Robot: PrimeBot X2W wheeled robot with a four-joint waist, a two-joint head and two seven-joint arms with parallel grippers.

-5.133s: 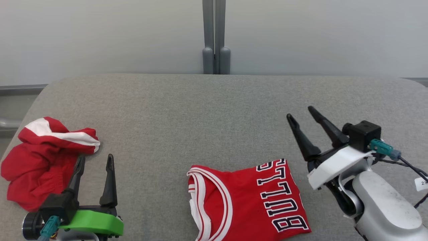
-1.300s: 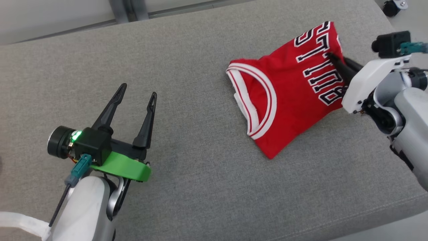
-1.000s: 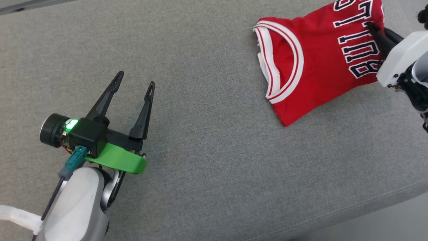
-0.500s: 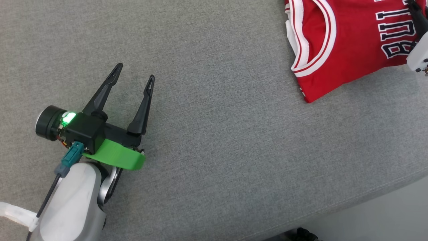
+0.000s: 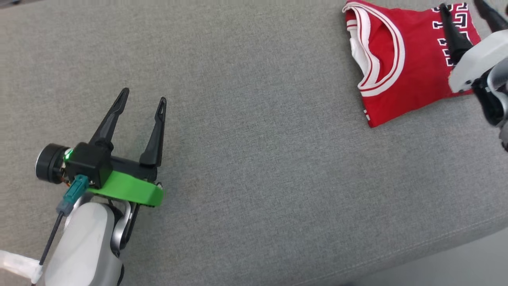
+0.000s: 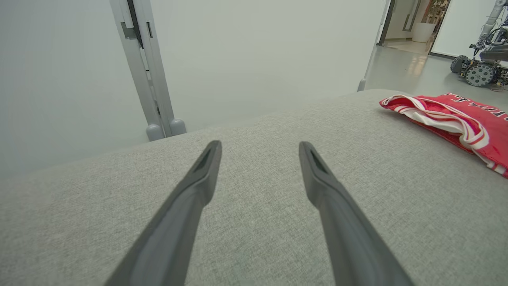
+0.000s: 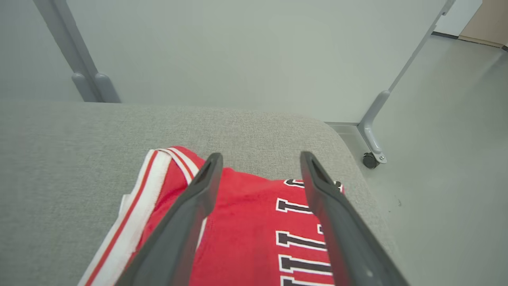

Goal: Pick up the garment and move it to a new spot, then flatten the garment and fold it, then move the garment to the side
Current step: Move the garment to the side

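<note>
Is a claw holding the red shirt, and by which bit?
Nothing is held. The right claw stands open over the red shirt lying on the grey cushion; the left claw is open and empty.

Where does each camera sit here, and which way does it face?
Head view: on the robot's head, looking steeply down at the grey fabric-covered surface; open left gripper lower left, open right gripper top right over the folded red jersey with white trim.
Left wrist view: low over the surface, facing a pale wall and grey post; its own two dark fingers show.
Right wrist view: above the jersey, facing the wall; its own fingers spread over it.
Shared: all three show the jersey and surface.
</note>
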